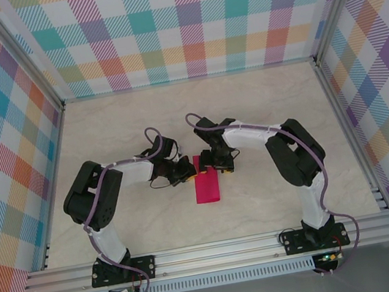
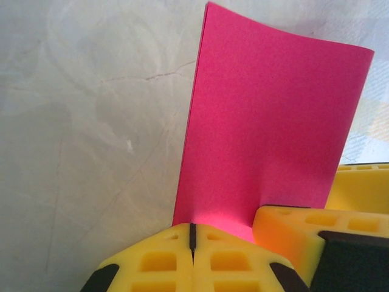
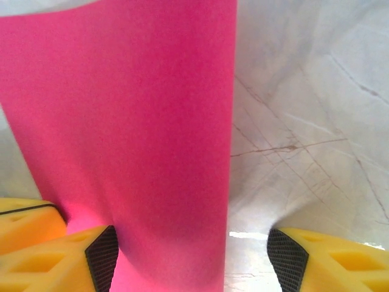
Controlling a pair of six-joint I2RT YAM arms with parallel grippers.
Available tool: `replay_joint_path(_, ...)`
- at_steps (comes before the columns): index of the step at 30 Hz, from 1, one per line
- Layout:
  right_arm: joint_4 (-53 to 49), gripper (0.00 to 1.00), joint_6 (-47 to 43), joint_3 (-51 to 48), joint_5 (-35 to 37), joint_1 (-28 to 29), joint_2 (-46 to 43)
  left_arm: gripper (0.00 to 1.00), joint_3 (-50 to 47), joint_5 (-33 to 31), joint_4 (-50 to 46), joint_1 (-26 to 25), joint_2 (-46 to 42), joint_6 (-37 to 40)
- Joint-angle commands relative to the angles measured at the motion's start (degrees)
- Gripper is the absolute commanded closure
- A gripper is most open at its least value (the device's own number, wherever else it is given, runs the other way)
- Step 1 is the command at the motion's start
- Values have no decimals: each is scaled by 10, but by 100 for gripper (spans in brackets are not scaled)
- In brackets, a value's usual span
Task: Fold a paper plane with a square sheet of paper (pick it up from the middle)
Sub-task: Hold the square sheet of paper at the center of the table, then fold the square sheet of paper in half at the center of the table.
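The square sheet of paper (image 1: 206,187), magenta-pink, lies at the table's middle, folded into a narrow oblong rather than a paper plane. Its far end rises between the two grippers. My left gripper (image 1: 186,171) is at the left edge, partway down from the far end, jaws pressed together on the paper's edge (image 2: 273,134), which stands up beyond the left gripper (image 2: 193,234). My right gripper (image 1: 216,166) is over the right edge, partway down from the far end, open. In the right wrist view the paper (image 3: 134,134) runs up between the right gripper's (image 3: 191,249) spread fingers.
The pale marbled table (image 1: 118,128) lies bare around the paper. Aluminium frame rails (image 1: 218,249) run along the near edge, and checked walls close in the other three sides. The two grippers nearly touch: a right finger (image 2: 316,237) shows in the left wrist view.
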Motion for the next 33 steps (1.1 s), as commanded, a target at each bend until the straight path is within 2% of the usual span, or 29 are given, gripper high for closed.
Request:
replay_joint_path(1,35,28,-1,-35,-35,8,24,99,-6,-35,-70,-12,36,19)
replay_joint_path(5,28,27,30,-51,-20,1,-56,100,-6,-42,-74,-12,49,23)
replay_joint_path(9,31,27,60,-90,34,1,-143,100,-7,-54,-84,-12,59,29)
replay_joint_path(12,66,32,46,-107,19,1,-174,100,-7,-58,-87,-12,64,29)
replay_joint_path(14,104,37,38,-118,-23,1,-180,100,-6,-62,-91,-12,67,29)
replay_joint_path(16,137,47,37,-125,-63,2,-174,100,-6,-66,-93,-12,68,26)
replay_joint_path(19,167,64,39,-133,-94,1,-160,100,-6,-68,-95,-12,66,25)
replay_joint_path(22,193,73,37,-142,-111,1,-141,100,-7,-74,-100,-12,63,25)
replay_joint_path(26,221,78,36,-153,-132,1,-120,100,-13,-76,-101,-12,59,22)
replay_joint_path(33,251,79,32,-181,-136,-3,-101,100,-14,-85,-108,-12,57,27)
